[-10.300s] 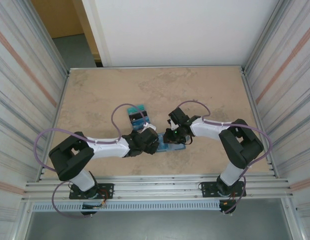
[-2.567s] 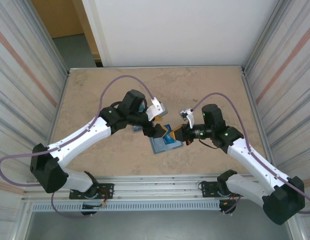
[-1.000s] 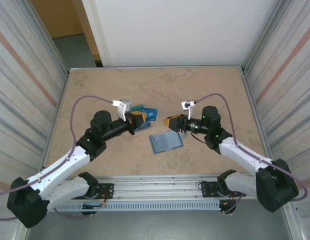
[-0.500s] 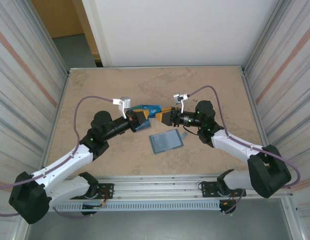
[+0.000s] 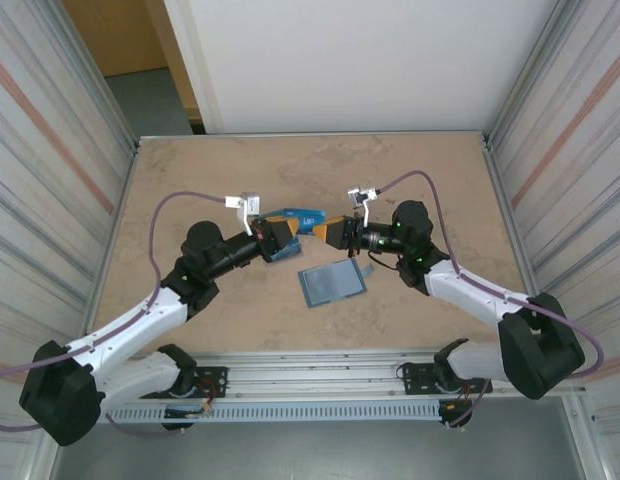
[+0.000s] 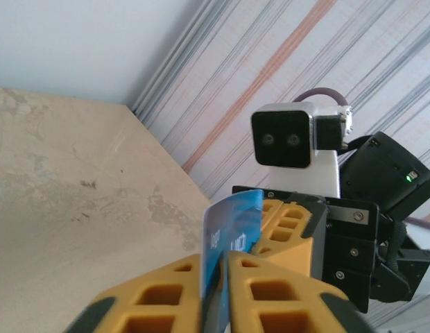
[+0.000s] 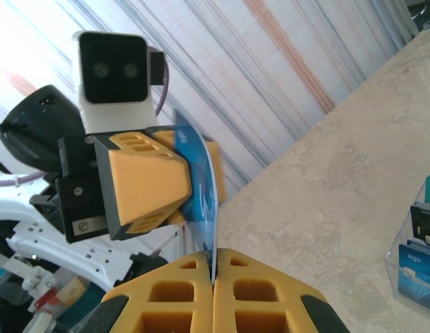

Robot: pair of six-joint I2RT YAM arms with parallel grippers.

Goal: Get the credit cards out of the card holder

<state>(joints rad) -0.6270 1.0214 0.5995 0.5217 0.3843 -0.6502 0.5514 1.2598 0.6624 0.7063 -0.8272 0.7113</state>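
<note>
A blue credit card [image 5: 302, 217] hangs above the table between my two grippers, which face each other. My right gripper [image 5: 333, 231] is shut on the card's right end; in the right wrist view the card [image 7: 201, 187] is pinched tight between its jaws [image 7: 213, 260]. My left gripper [image 5: 278, 236] stands slightly open, and the card [image 6: 232, 222] still sits in the narrow gap between its jaws [image 6: 215, 260]. The steel-blue card holder [image 5: 331, 282] lies flat on the table below them, apart from both grippers.
A clear tray [image 7: 417, 267] with teal, black and blue cards sits on the table, under the left gripper [image 5: 281, 252] in the top view. Striped metal walls [image 5: 50, 190] close in both sides. Bare tabletop [image 5: 410, 180] lies behind.
The right gripper moved left to the card's free end and shut on it. The left gripper's jaws loosened a little around the card; both grippers also rose and turned.
</note>
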